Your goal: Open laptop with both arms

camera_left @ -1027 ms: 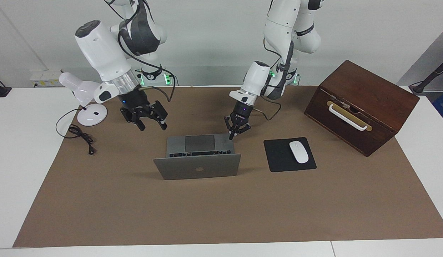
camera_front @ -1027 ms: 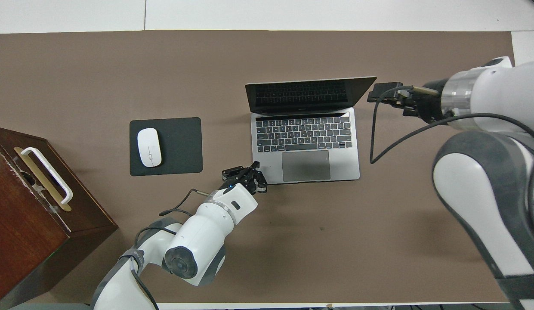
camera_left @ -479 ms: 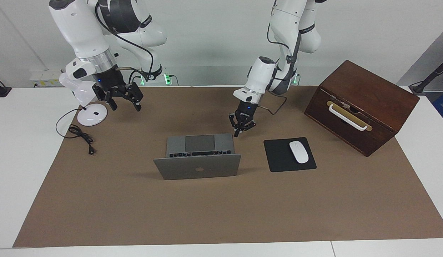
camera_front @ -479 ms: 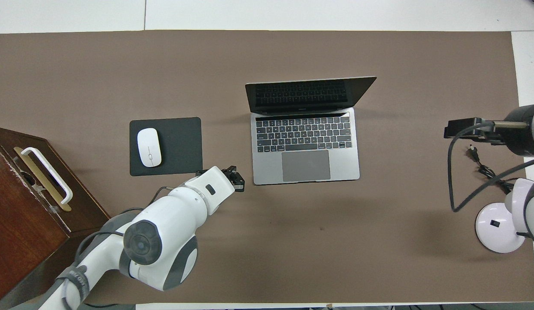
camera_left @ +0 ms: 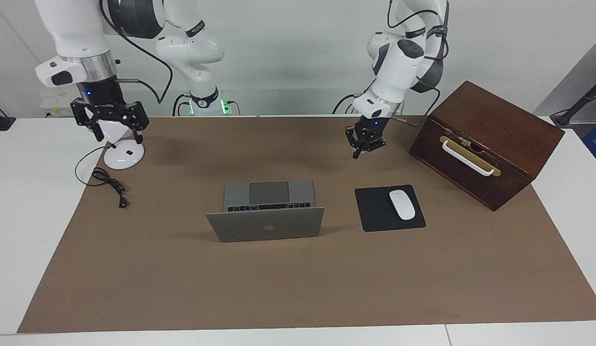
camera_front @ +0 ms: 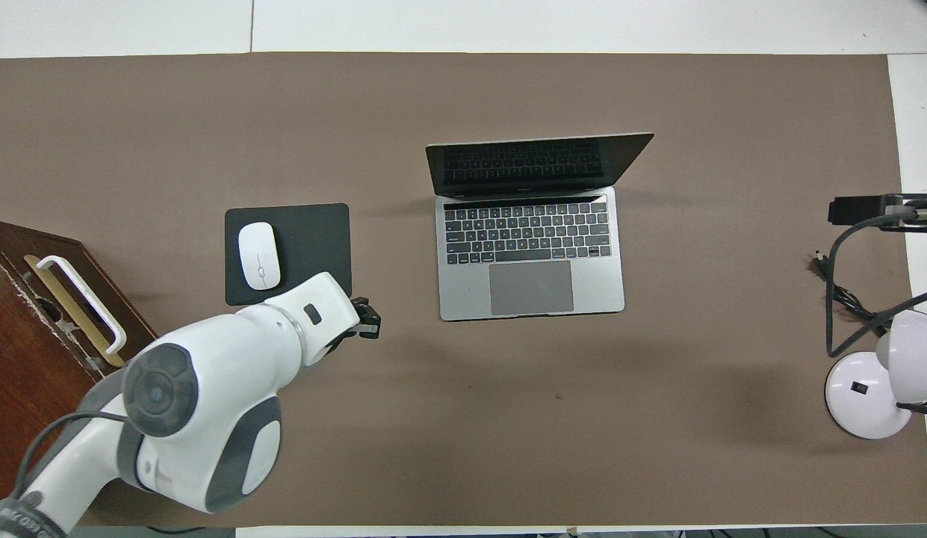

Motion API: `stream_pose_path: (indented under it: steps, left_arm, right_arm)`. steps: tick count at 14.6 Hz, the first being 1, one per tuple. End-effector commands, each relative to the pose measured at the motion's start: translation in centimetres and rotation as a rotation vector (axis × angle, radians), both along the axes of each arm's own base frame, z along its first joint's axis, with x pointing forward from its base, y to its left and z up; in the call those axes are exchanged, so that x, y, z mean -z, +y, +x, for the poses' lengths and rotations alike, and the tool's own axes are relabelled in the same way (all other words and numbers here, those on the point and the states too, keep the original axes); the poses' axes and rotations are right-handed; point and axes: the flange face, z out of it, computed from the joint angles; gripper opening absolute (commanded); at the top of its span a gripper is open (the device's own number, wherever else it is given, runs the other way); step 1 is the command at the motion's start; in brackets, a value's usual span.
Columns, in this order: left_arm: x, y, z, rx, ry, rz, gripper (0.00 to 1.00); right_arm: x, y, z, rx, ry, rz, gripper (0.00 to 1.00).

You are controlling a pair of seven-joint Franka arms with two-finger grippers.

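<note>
1. A careless drop here could tip the white lamp (camera_left: 124,154) or snag its cable (camera_left: 105,180): the right tool (camera_left: 113,133) hangs near the lamp, spread wide
2. A stray sweep could knock the lid: the laptop (camera_left: 266,211) sits mid-counter (camera_left: 29,192), lid up, keys showing, seemingly finished
3. Little risk here: the left tool (camera_left: 364,144) hangs over the brown mat (camera_left: 298,288) near the wooden box (camera_left: 490,144), pressed together
</note>
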Motion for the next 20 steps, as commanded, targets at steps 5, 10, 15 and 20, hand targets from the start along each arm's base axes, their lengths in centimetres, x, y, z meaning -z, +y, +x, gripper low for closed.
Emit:
stream_pose_path:
  steps: [5, 10, 15, 20]
  left_arm:
    - [-6.6, 11.3, 2.3, -0.022, 0.051, 0.124, 0.00]
    - [-8.9, 18.5, 3.1, -0.072, 0.039, 0.131, 1.00]
    - [-10.2, 23.1, 3.7, -0.177, 0.006, 0.128, 1.00]
    - [-12.1, 23.4, 5.3, -0.194, 0.017, 0.144, 1.00]
  right_arm:
    - [-2.7, 1.2, 2.4, 0.025, 0.091, 0.049, 1.00]
    - [-1.2, 1.5, 2.9, 0.072, 0.134, 0.081, 1.00]
    - [-1.1, 0.9, 2.7, 0.084, 0.149, 0.082, 1.00]
    - [-1.3, 0.6, 2.6, 0.091, 0.139, 0.072, 1.00]
